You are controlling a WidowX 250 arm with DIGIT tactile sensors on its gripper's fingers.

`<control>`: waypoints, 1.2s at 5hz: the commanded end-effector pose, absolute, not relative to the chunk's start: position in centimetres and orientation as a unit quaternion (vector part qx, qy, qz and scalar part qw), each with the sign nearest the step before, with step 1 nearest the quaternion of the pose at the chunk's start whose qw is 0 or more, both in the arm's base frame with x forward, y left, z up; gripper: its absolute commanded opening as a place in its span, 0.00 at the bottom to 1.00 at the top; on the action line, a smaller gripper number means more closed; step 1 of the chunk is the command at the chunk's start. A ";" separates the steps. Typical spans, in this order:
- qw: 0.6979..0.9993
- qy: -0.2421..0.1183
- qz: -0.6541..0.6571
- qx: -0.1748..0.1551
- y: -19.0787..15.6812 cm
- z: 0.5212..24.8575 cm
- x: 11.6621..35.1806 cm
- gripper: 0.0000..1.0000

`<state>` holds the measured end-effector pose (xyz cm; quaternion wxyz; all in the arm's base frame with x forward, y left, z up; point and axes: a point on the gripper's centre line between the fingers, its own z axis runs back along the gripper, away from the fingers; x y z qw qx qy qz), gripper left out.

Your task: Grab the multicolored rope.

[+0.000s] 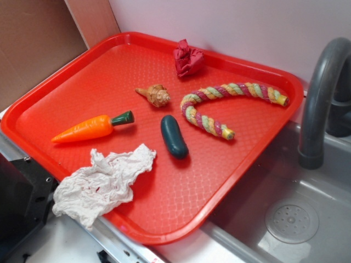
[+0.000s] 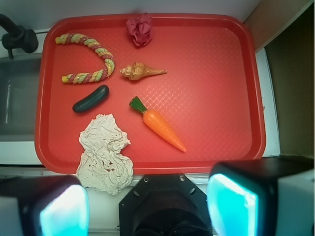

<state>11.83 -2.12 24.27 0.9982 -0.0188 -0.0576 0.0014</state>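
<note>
From the outside view, my pincer does not show. The rope (image 1: 219, 107) lies bent like a hook at the far right of the red tray (image 1: 66, 98), near the sink's tap (image 1: 321, 104).

From my wrist view, my pincer (image 2: 147, 204) is spread wide and holds nothing. The rope (image 2: 93, 59) lies far ahead and to the left, well apart from me, with both ends pointing left.

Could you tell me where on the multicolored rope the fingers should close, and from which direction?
From above, on the bend of the multicolored rope. It lies flat in a U on the tray, and its outer curve is clear of the shell.
</note>
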 end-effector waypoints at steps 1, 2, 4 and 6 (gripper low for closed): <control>0.998 -0.058 0.001 -0.019 -2.1 24.3 11.8 1.00; 0.997 -0.078 -0.024 0.004 -3.9 24.0 14.9 1.00; 0.987 -0.080 -0.131 0.045 -6.0 22.3 20.3 1.00; 0.917 -0.001 -0.383 0.111 -10.0 17.3 24.4 1.00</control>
